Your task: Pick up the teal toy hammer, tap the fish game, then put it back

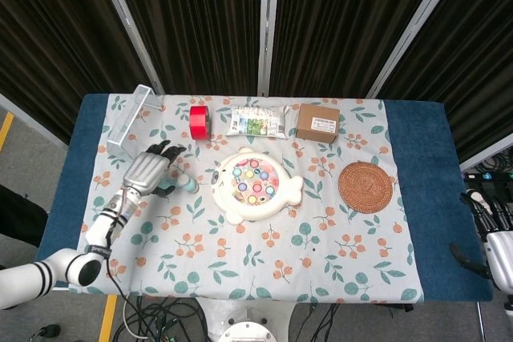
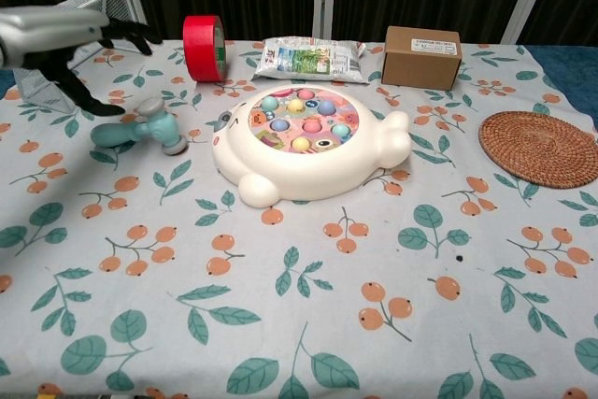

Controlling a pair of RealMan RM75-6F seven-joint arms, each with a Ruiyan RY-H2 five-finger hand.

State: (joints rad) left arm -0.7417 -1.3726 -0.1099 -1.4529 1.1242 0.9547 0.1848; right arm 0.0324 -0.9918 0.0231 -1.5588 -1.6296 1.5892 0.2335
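Observation:
The teal toy hammer [image 2: 140,131] lies on the floral cloth left of the fish game [image 2: 308,140], its head toward the game; in the head view the hammer [image 1: 179,186] peeks out beside my left hand. My left hand [image 2: 67,36] hovers above and left of the hammer with fingers spread and nothing in it; the head view shows the same hand [image 1: 147,171] open over the cloth. The white fish game [image 1: 255,184] has coloured round knobs in its round top. My right hand [image 1: 497,244] hangs off the table's right edge, its fingers hard to read.
Along the back stand a wire basket [image 2: 70,14], a red tape roll [image 2: 205,48], a snack bag [image 2: 308,57] and a cardboard box [image 2: 421,56]. A woven coaster [image 2: 541,147] lies at the right.

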